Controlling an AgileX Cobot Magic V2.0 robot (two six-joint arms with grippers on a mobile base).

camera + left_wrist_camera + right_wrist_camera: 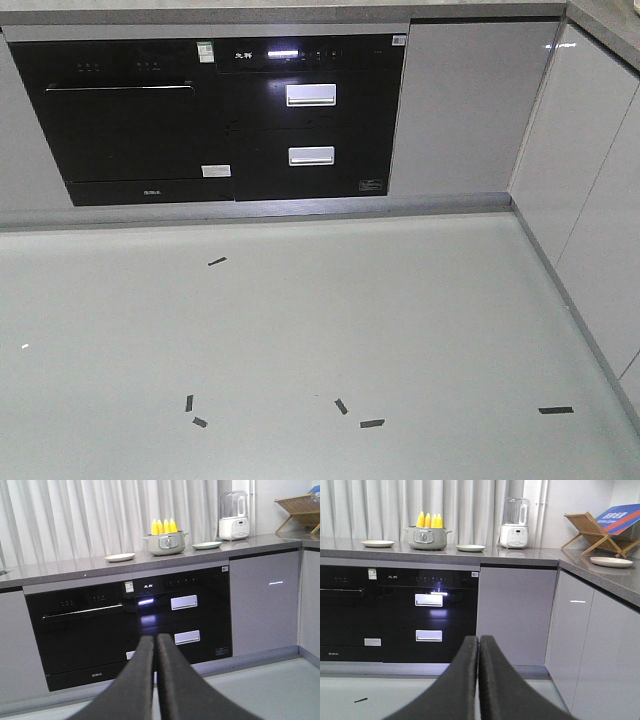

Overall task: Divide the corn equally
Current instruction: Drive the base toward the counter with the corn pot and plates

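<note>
Both jaws are closed and empty; the bright yellow corn cobs (pixel 164 526), upright in a grey-green round pot (pixel 165 544) far ahead above them, should be approached first.

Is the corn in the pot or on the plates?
In the grey pot: the corn stands upright, tips above its rim. The white plate and green plate look bare.

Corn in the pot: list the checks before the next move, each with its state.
Corn found: ok, cobs stand upright in the pot on the counter.
Cob count: cannot tell, four tips show, more may hide.
Plates ready: ok, white plate and green plate flank the pot, both bare.
Left gripper free: ok, shut, empty.
Right gripper free: ok, shut, empty.
Reach: likely not ok, counter looks far.
</note>
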